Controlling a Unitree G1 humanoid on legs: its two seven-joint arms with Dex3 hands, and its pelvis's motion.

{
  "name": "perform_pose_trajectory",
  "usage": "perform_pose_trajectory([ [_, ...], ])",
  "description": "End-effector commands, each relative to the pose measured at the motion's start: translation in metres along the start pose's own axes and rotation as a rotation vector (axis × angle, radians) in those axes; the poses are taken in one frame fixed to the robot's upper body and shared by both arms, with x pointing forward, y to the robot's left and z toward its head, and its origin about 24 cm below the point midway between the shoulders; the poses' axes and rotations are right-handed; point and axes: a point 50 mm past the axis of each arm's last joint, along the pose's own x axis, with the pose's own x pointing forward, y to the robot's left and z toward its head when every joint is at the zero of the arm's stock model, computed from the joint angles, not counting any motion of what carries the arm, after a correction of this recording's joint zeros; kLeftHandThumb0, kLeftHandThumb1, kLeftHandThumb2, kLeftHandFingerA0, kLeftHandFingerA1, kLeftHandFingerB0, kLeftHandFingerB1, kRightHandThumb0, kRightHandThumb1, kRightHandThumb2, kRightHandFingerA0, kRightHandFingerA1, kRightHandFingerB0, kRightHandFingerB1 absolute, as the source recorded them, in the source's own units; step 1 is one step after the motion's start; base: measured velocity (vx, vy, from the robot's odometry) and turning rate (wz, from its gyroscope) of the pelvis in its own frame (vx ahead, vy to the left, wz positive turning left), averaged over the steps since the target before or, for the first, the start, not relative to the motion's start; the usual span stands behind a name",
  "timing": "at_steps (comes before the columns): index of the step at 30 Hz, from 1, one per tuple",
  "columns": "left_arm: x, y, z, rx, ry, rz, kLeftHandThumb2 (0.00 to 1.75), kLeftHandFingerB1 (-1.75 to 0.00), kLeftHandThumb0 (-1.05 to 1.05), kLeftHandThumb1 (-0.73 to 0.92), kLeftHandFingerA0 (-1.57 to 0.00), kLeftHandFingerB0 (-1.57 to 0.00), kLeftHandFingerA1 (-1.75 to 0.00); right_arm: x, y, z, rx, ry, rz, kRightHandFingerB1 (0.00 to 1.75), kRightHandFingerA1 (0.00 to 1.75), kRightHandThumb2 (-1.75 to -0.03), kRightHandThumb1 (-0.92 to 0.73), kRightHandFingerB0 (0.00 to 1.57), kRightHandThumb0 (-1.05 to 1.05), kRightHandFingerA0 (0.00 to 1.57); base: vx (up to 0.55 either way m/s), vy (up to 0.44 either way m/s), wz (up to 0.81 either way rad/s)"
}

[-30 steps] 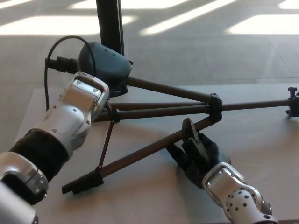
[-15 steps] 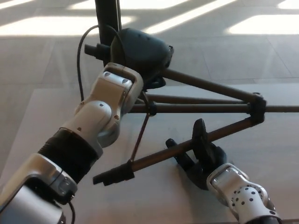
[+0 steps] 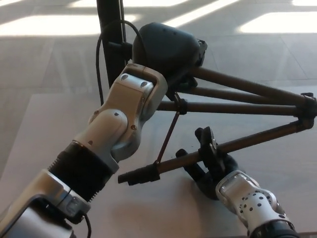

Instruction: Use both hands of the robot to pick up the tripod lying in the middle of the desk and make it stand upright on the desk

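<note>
The tripod [image 3: 247,106] is dark, with thin brown-black legs fanning out to the left over the desk [image 3: 49,129]. My left hand [image 3: 167,47] is shut on the lower end of a leg, holding that end raised above the desk. The lowest leg [image 3: 257,136] slopes down to a black foot [image 3: 136,175] near the desk's middle. My right hand [image 3: 210,161] comes in from the lower right. It is closed around this leg, thumb above and fingers beneath. The legs meet at a hub by the right edge of the picture.
A black upright post [image 3: 110,34] stands behind the desk's far edge, close to my left hand. A black cable [image 3: 99,64] loops from my left wrist. A thin strap [image 3: 168,136] hangs between two legs. Sunlit floor lies beyond the desk.
My left hand has lifted the tripod's leg end up and to the right, and the legs have swung right with it. The right hand stays at the lowest leg.
</note>
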Motion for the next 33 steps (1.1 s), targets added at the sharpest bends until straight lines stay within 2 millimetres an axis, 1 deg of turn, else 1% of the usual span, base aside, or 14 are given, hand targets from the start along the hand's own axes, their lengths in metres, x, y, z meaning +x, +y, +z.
perform_pose_trajectory([
  [1,-0.007,0.013,-0.025,-0.043,0.111,0.029,0.62,-0.76,-0.26,0.42,-0.90,-0.84,-1.39,-0.006,0.046,-0.029,-0.030,-0.003,-0.019,1.72,1.75,-0.67,-0.80,0.91,-0.55,1.14,0.00,0.000,0.00],
  [2,-0.007,0.013,-0.027,-0.038,0.114,0.023,0.62,-0.76,-0.26,0.42,-0.90,-0.84,-1.39,-0.006,0.048,-0.026,-0.056,-0.030,0.012,1.72,1.75,-0.67,-0.80,0.91,-0.55,1.14,0.00,0.000,0.00],
  [3,-0.009,0.009,-0.030,-0.050,0.115,0.029,0.56,-0.75,-0.19,0.46,-0.86,-0.84,-1.46,-0.010,0.050,-0.007,-0.139,-0.108,0.059,1.59,1.75,-1.12,-0.56,0.90,-0.49,1.10,0.00,0.000,0.00],
  [4,-0.011,0.007,-0.032,-0.056,0.113,0.028,0.56,-0.82,-0.20,0.47,-0.83,-0.84,-1.53,-0.011,0.049,0.000,-0.161,-0.137,0.056,1.55,1.75,-1.15,-0.54,0.89,-0.45,1.08,0.00,0.000,0.00],
  [12,-0.022,-0.005,-0.043,-0.060,0.140,-0.007,0.55,-0.71,-0.24,0.46,-0.95,-0.83,-1.36,-0.030,0.043,0.057,-0.394,-0.331,0.104,1.65,1.75,-0.86,-0.69,0.74,-0.39,1.04,0.00,0.000,0.00],
  [13,-0.023,-0.006,-0.046,-0.066,0.151,-0.002,0.58,-0.78,-0.17,0.50,-0.92,-0.82,-1.32,-0.034,0.043,0.065,-0.458,-0.396,0.076,1.54,1.75,-1.33,-0.40,0.90,-0.15,1.07,0.00,0.000,0.00],
  [18,-0.032,-0.017,-0.058,-0.125,0.206,-0.001,0.60,-0.98,-0.11,0.47,-0.88,-0.83,-1.62,-0.048,0.039,0.091,-0.742,-0.547,0.056,1.58,1.75,-1.21,-0.51,0.87,-0.19,1.02,0.00,0.000,0.00],
  [23,-0.041,-0.029,-0.067,-0.137,0.258,-0.020,0.62,-1.02,-0.12,0.48,-0.86,-0.83,-1.62,-0.062,0.038,0.118,-0.843,-0.610,0.039,1.64,1.75,-1.18,-0.46,0.81,-0.19,0.96,0.00,0.000,0.00],
  [24,-0.045,-0.032,-0.070,-0.147,0.258,-0.014,0.62,-0.92,-0.13,0.48,-0.88,-0.84,-1.34,-0.067,0.041,0.128,-0.893,-0.667,-0.004,1.55,1.75,-1.20,-0.41,0.86,-0.17,0.98,0.00,0.000,0.00],
  [25,-0.049,-0.035,-0.073,-0.155,0.257,-0.006,0.67,-1.16,-0.08,0.44,-0.91,-0.85,-1.50,-0.071,0.043,0.137,-0.939,-0.722,-0.030,1.53,1.65,-1.29,-0.36,0.91,-0.16,1.04,0.00,0.000,0.00],
  [27,-0.052,-0.038,-0.075,-0.161,0.255,0.001,0.67,-1.16,-0.08,0.44,-0.91,-0.85,-1.50,-0.076,0.045,0.144,-0.978,-0.766,-0.040,1.53,1.65,-1.29,-0.36,0.91,-0.16,1.04,0.00,0.000,0.00],
  [29,-0.058,-0.045,-0.076,-0.188,0.266,0.020,0.80,-1.66,-0.04,0.38,-0.88,-0.70,-1.75,-0.083,0.048,0.156,-1.039,-0.847,-0.055,1.52,1.67,-1.34,-0.37,0.90,-0.17,1.04,0.00,0.000,0.00],
  [30,-0.061,-0.048,-0.077,-0.199,0.273,0.019,0.91,-1.30,-0.08,0.34,-1.22,-1.06,-1.39,-0.085,0.050,0.160,-1.046,-0.883,-0.050,1.53,1.67,-1.36,-0.38,0.90,-0.18,1.04,0.00,0.000,0.00],
  [33,-0.069,-0.055,-0.078,-0.239,0.287,0.013,0.93,-1.34,-0.05,0.33,-1.21,-1.09,-1.41,-0.094,0.055,0.172,-1.199,-0.973,-0.092,1.56,1.71,-1.30,-0.41,0.83,-0.15,0.93,0.00,0.000,0.00],
])
